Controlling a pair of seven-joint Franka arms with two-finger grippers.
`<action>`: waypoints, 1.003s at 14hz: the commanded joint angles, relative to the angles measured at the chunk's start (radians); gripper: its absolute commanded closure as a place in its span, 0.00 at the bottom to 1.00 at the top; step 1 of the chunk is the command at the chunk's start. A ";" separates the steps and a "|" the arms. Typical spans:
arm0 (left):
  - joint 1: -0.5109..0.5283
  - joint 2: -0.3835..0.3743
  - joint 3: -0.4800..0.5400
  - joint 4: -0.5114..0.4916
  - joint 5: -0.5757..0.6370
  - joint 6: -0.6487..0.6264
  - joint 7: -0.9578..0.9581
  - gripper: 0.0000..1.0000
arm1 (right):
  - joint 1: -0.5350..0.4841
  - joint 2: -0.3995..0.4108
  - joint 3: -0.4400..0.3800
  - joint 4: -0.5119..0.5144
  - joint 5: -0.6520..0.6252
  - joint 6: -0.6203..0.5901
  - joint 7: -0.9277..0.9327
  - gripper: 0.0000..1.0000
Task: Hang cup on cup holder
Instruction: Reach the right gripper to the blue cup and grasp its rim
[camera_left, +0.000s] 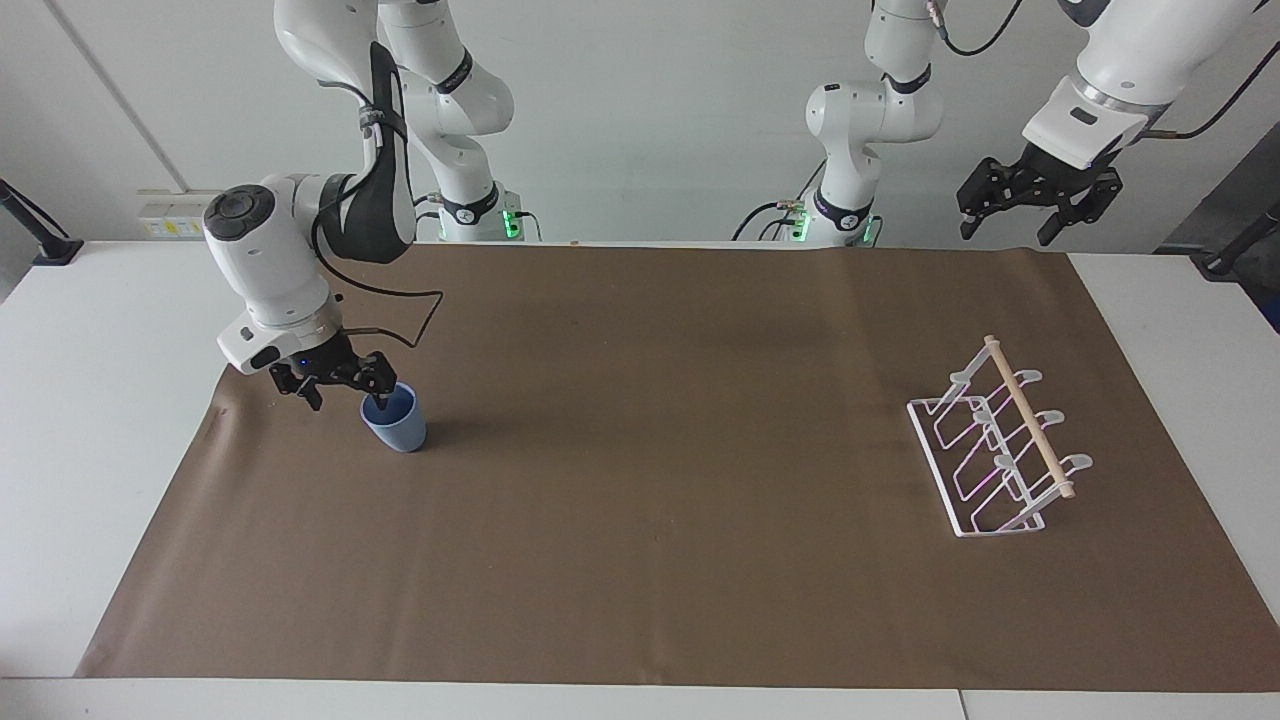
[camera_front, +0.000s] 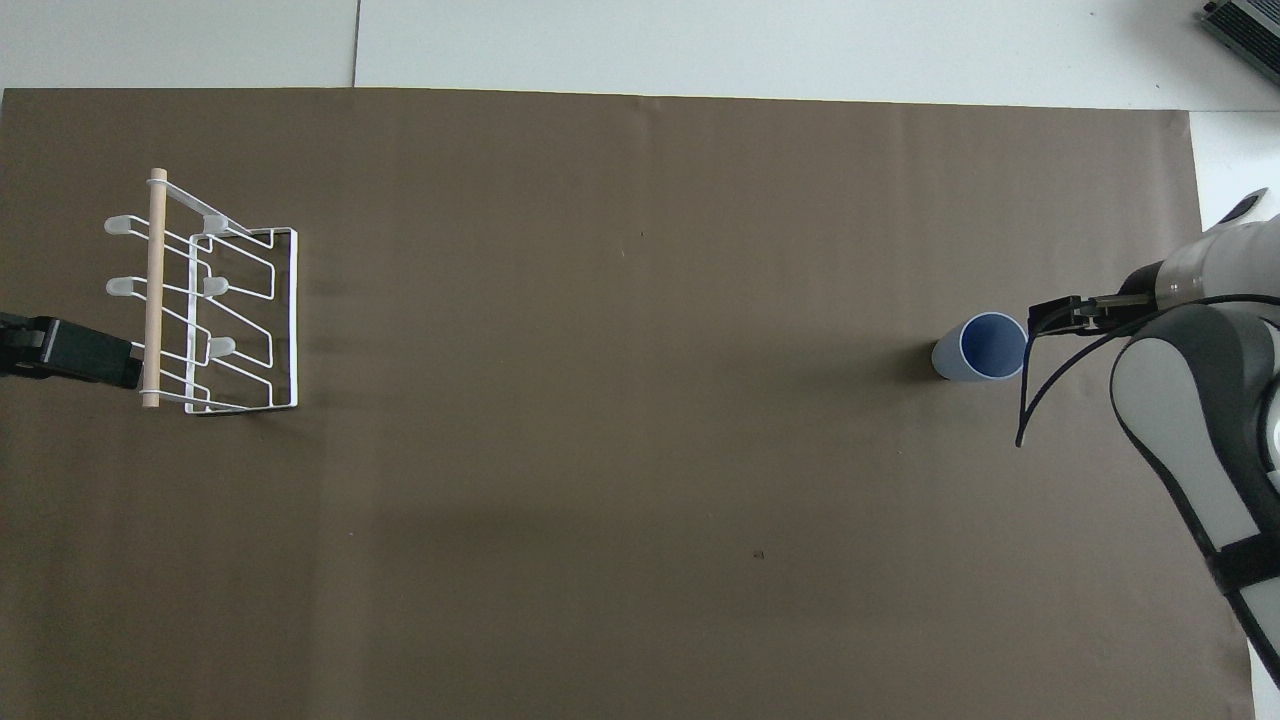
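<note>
Right end effector (camera_left: 340, 385) is hanging spread beside the cup (camera_left: 394, 418), one finger at the rim, likely lining up a grasp. Cup is standing upright on the bench (camera_left: 60, 420), well apart from the cup holder (camera_left: 995, 440). Left end effector (camera_left: 1035, 195) is waiting, spread, raised.

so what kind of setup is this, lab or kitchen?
Most likely a robotics lab bench: two arms mounted at a white table covered with brown paper, bare white wall, and only staged props, a blue cup and a wire cup holder.
</note>
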 joint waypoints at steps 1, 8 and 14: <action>-0.006 -0.015 0.006 -0.014 0.012 -0.011 -0.011 0.00 | -0.006 0.002 0.004 -0.038 0.005 0.060 -0.024 0.00; -0.006 -0.015 0.006 -0.014 0.012 -0.011 -0.010 0.00 | -0.007 0.023 0.004 -0.043 0.008 0.077 -0.026 0.00; -0.006 -0.015 0.006 -0.014 0.012 -0.011 -0.010 0.00 | -0.009 0.025 0.004 -0.060 0.010 0.092 -0.040 0.19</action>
